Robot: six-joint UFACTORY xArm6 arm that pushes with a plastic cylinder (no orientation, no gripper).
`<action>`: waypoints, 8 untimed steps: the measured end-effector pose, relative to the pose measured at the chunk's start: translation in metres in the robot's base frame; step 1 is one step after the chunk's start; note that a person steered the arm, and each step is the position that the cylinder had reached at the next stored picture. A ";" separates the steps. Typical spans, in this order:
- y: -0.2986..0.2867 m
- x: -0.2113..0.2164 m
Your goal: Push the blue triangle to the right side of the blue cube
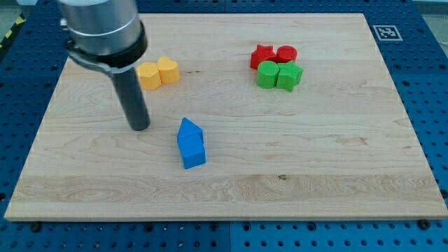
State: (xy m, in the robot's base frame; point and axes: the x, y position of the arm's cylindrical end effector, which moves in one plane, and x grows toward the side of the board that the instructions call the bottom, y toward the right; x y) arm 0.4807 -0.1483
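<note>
Blue triangle (pixel 187 129) is sitting near the middle of the surface (pixel 315 161), touching the blue cube (pixel 191 150) on the cube's upper edge, toward the view's top. Cube is lying just below it, slightly toward the view's right.

My tip (pixel 140 127) is resting on the surface to the view's left of the triangle, near but apart, touching no block. No gripper on this arm, just the rod, so nothing is being held.

Orange pair, hexagon-like block (pixel 148 75) and heart-like block (pixel 168 69), is sitting touching at the view's upper left. Red star (pixel 262 56), red round block (pixel 286 54), green round block (pixel 267 74) and green star (pixel 288 75) are clustering at the upper right.
</note>
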 end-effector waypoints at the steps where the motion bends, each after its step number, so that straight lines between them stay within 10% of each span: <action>1: 0.010 0.002; 8: 0.199 0.008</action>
State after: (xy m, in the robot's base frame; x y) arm 0.4885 0.0510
